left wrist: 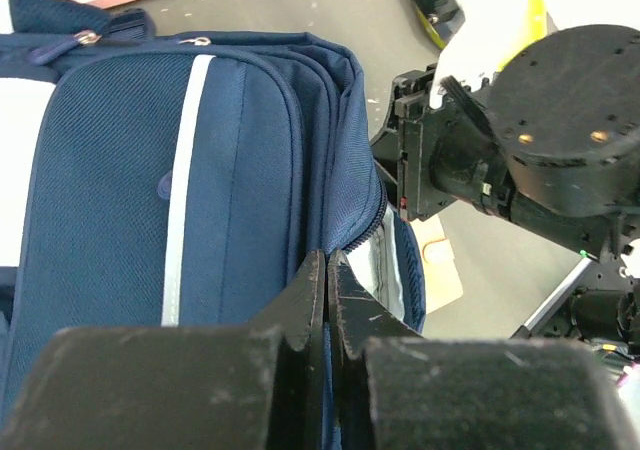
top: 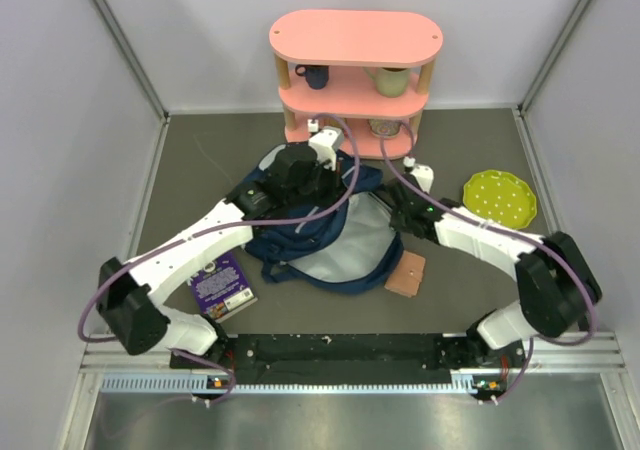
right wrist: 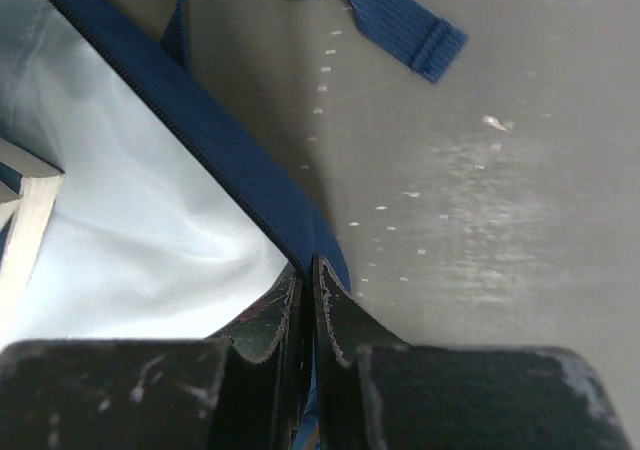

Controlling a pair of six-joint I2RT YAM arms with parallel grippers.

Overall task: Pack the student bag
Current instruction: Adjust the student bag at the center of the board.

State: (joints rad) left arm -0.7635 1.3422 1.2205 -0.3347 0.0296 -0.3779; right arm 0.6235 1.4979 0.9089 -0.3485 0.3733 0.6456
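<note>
Grey table (top: 470,305) held the bag (top: 320,240) at its centre, mouth open, pale lining showing. Right gripper (right wrist: 308,275) pinched its rim; left gripper (left wrist: 328,270) sat clenched at the zip edge. Book (top: 222,285) near-left and brown pad (top: 406,273) near-right lay outside, so packing seemed barely begun.

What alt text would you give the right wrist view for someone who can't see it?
The right hand is pinched shut on the navy rim of the student bag, seen close up. The bag's pale lining fills the left, and grey table with a loose blue strap end fills the right.
</note>
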